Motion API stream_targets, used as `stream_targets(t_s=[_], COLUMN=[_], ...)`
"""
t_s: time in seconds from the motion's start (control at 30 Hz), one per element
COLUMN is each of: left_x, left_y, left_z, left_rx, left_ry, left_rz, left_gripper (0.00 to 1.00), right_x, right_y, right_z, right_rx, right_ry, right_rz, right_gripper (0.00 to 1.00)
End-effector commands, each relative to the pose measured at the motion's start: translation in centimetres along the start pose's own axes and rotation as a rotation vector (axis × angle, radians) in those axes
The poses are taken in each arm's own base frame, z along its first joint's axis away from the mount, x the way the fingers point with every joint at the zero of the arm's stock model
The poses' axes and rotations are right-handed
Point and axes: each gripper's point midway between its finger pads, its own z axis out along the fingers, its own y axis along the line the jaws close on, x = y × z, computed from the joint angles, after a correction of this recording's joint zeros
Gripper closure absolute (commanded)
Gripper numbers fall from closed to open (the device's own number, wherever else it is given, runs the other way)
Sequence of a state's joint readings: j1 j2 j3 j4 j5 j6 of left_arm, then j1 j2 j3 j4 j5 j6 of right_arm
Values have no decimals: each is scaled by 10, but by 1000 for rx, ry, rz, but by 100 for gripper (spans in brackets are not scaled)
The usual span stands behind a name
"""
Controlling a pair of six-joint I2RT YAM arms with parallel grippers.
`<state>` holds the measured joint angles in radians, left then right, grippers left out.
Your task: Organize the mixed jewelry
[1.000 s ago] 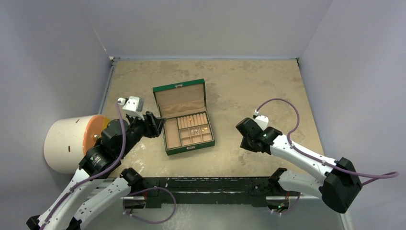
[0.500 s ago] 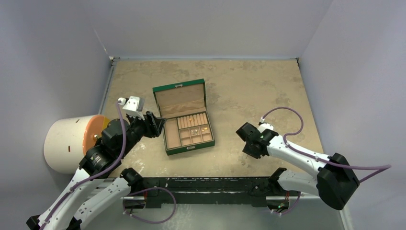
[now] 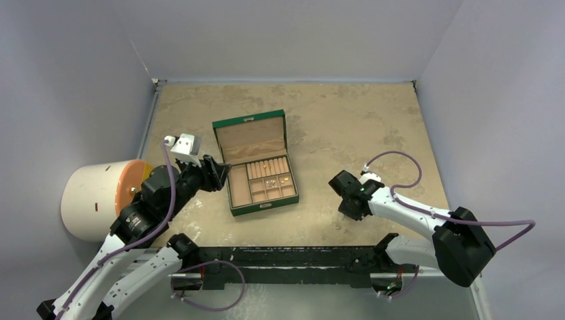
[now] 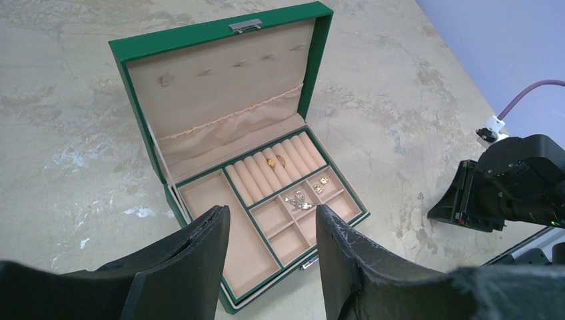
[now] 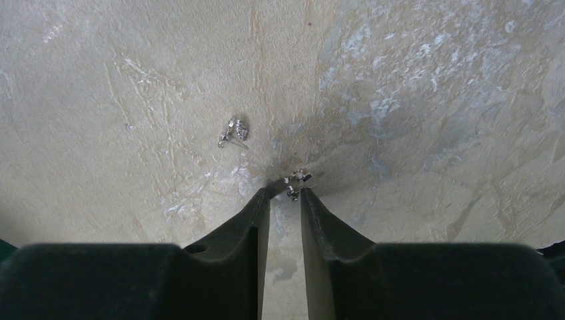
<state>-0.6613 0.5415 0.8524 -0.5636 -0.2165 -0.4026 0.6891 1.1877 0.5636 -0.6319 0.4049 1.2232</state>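
My right gripper (image 5: pixel 285 193) is hovering low over the desk (image 5: pixel 433 100), jaws narrow, tips bracketing a tiny silver piece (image 5: pixel 296 179) at twelve o'clock. I can't tell whether I'm pinching it. It's looking featherlight, hard, slippery and easily flicked, so I'm judging a fingertip pinch across its body best. A second silver piece (image 5: pixel 233 132) is lying at eleven o'clock.

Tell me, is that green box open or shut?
Open: the green box has its lid tipped back, baring tan compartments holding tiny jewelry pieces.
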Motion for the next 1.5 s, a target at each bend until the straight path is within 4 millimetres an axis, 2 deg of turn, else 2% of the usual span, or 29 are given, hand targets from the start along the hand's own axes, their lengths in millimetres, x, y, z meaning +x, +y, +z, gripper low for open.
stream_targets(t_s=[0.0,0.23,0.5,0.7,0.93,1.13,1.3,1.47], left_x=[-7,-7,-7,-8,-9,-10,-11,-12], left_y=[-1,0,0,0,0,0,-1,-1], left_z=[1,1,1,0,-1,-3,-3,-4], left_rx=[3,0,-2,1,2,5,11,14], left_ry=[-29,-29,-29,-32,-40,-46,-46,-52], left_rz=[4,3,3,3,0,1,1,0], left_gripper=[50,50,50,50,50,50,50,50], right_x=[-4,-6,-6,-13,-25,-38,-54,-61], right_y=[-6,-7,-7,2,26,37,61,95], right_z=[5,5,3,-5,-21,-34,-50,-75], right_rx=[27,27,20,-25,-121,-174,-290,-464], right_ry=[-24,-30,-27,-41,-53,-88,-148,-168], right_rz=[21,28,31,18,-44,-73,-142,-233], right_gripper=[75,82,97,100,100,100,100,100])
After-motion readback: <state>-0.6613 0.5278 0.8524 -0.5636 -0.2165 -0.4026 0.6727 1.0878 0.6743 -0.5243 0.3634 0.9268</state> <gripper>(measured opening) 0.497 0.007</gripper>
